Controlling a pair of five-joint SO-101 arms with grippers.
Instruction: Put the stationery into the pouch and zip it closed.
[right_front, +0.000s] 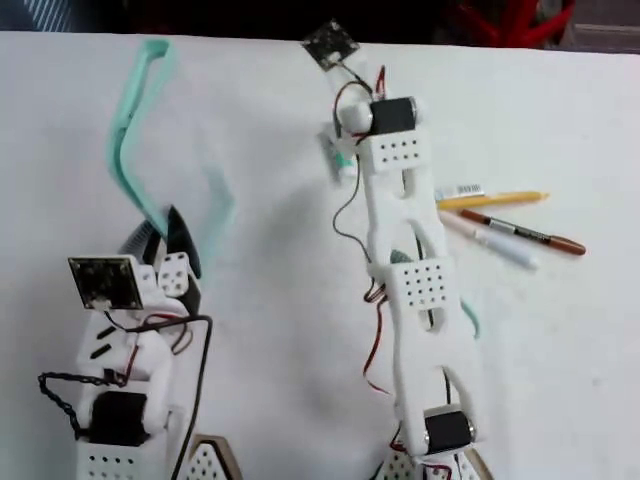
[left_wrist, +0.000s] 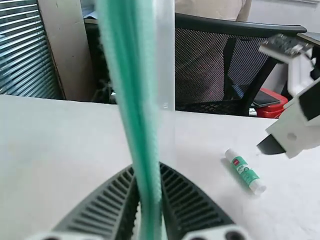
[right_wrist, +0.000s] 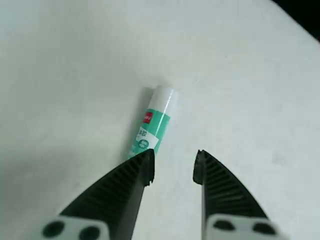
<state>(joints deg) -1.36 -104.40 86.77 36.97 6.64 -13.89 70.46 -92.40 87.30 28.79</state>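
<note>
Main risk is on my right gripper (right_wrist: 174, 167). Its jaws are spread and hold nothing, and the glue stick (right_wrist: 152, 129) isn't centred in the gap. If I close from here I'd likely catch only the near end, or drop one finger (right_wrist: 134, 175) on top of it. It's round and smooth, so it would probably roll or squirt away across the table (right_front: 260, 300). Second risk is my left gripper (left_wrist: 148, 172), which is pinched on the green edge of the pouch (left_wrist: 131, 75) and holds it up off the table. The pouch is thin and floppy (can't tell if the zip is open), so it may sag, twist or slip out. Then the mouth wouldn't face the right arm at drop-in. Both arms also work close together, so a clash near the pouch is possible. Position: the stick lies flat on the table just ahead of my right fingertips, slanted, white cap pointing away from me. Its near end sits beside one fingertip, not between the two, and I can't tell if they touch. It's well apart from the pouch. The yellow pen (right_front: 500, 200), brown marker (right_front: 525, 233) and white pen (right_front: 490, 238) lie together on the far side of the right arm, not yet picked.
</note>
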